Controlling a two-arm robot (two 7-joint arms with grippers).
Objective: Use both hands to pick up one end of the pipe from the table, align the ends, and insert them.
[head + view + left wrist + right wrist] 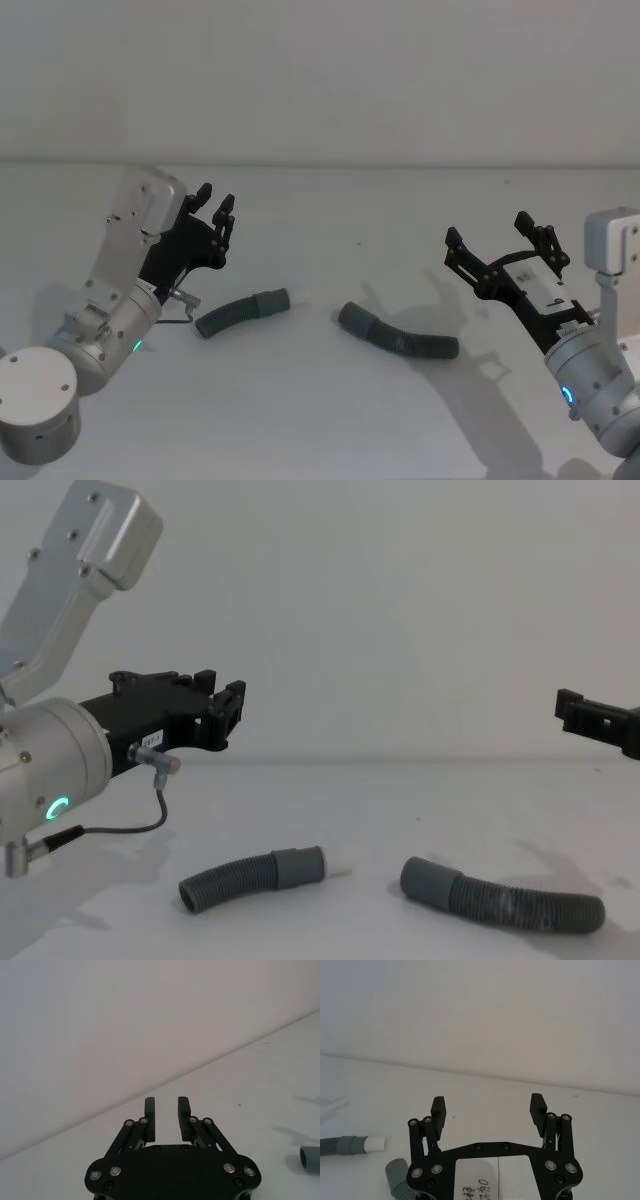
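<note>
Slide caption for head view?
Open left gripper and open right gripper above the table; short hose piece and longer hose piece lie apart.

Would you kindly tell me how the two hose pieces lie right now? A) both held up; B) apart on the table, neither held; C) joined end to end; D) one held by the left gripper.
B: the short piece and the longer piece lie apart on the table, and the left gripper and right gripper hover open, empty.

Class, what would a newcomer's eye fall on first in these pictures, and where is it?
Two dark corrugated hoses lie apart on the white table: the short piece on the left, the longer piece on the right. The left gripper and right gripper hang raised at either side, both open and empty.
</note>
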